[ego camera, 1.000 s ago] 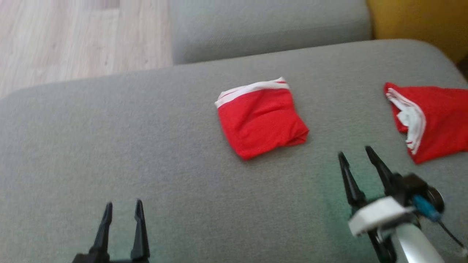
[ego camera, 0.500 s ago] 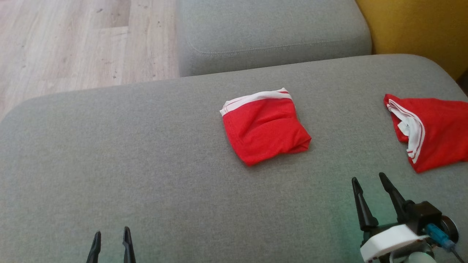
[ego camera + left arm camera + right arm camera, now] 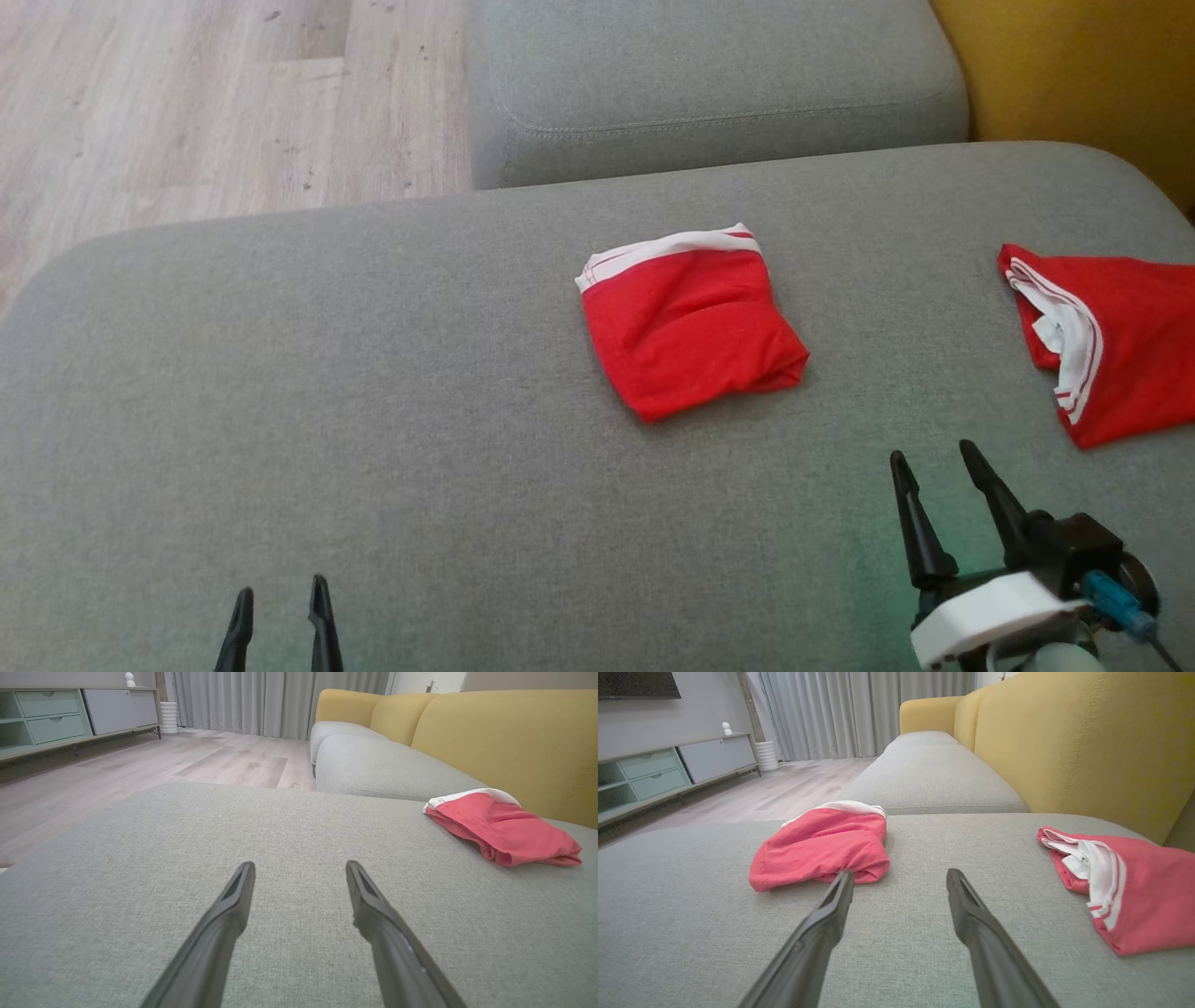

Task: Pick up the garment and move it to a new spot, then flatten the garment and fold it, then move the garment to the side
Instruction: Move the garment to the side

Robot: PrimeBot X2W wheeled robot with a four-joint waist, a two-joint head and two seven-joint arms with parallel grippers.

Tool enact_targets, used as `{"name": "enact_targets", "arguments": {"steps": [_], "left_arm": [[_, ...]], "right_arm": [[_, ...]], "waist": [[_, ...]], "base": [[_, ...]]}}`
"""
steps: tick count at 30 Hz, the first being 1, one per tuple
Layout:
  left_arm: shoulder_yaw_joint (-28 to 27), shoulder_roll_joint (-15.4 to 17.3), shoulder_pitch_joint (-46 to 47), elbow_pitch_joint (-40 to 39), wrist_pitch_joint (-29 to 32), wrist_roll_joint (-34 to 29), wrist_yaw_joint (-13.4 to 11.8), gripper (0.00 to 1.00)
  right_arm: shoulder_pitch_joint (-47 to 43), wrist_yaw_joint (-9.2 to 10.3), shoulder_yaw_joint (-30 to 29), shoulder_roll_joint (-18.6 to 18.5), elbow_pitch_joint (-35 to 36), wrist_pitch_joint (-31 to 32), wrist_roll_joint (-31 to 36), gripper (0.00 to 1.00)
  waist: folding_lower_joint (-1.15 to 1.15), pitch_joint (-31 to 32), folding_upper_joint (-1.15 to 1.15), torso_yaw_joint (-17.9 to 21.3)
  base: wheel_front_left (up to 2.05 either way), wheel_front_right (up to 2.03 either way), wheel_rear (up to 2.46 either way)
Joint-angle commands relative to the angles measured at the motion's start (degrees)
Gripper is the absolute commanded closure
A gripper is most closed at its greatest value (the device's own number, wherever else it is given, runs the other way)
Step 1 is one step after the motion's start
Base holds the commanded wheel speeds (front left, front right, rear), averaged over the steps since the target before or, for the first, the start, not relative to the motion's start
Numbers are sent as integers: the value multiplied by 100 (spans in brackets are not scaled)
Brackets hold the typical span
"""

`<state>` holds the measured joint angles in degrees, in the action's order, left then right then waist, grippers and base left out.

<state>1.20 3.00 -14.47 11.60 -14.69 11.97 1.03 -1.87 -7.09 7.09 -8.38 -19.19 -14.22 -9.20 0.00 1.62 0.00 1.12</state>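
A folded red garment (image 3: 691, 322) with a white waistband lies in the middle of the grey sofa cushion (image 3: 373, 392). It also shows at the right of the left wrist view (image 3: 502, 828) and ahead-left in the right wrist view (image 3: 822, 847). A second red garment (image 3: 1111, 341) with white trim lies loosely at the cushion's right edge (image 3: 1134, 896). My left gripper (image 3: 282, 585) is open and empty at the near left, far from both (image 3: 300, 863). My right gripper (image 3: 932, 449) is open and empty, short of the folded garment's near right corner (image 3: 901, 871).
Another grey seat cushion (image 3: 709, 84) lies beyond the first one. A yellow backrest (image 3: 1083, 75) rises at the right. Wooden floor (image 3: 187, 103) runs past the cushion's far left edge. A low cabinet (image 3: 60, 714) and curtains (image 3: 280, 700) stand across the room.
The head camera has shifted a little. Both open grippers have drawn back toward the near edge of the cushion. Neither garment has moved on the cushion.
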Motion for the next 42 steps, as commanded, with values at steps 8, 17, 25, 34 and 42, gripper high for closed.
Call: {"name": "enact_targets", "arguments": {"steps": [8,17,25,34,42], "left_arm": [[-145,-13,301,-224,-30,-56,59,0],[172,-13,923,-190,-30,-115,200,0],[660,-13,1279,-48,-30,21,132,0],[734,-13,1193,-50,-30,-14,87,0],[607,-13,1208,-177,-30,-56,80,0]], "right_arm": [[1136,-40,261,-304,568,832,-1305,0],[3025,-40,-106,-443,-54,3441,-1948,0],[3764,-40,-431,-488,-1700,4052,-1678,0],[4030,-40,-570,-259,-2653,4094,-2049,4],[4344,-40,-519,71,-2585,3785,-2423,100]], "waist": [[0,-240,0,-103],[0,-1083,0,-647],[0,-1425,0,-1383],[0,-1483,0,-1514],[0,-1553,0,-665]], "base": [[0,0,0],[0,0,0],[0,0,0],[0,0,0],[0,0,0]]}}
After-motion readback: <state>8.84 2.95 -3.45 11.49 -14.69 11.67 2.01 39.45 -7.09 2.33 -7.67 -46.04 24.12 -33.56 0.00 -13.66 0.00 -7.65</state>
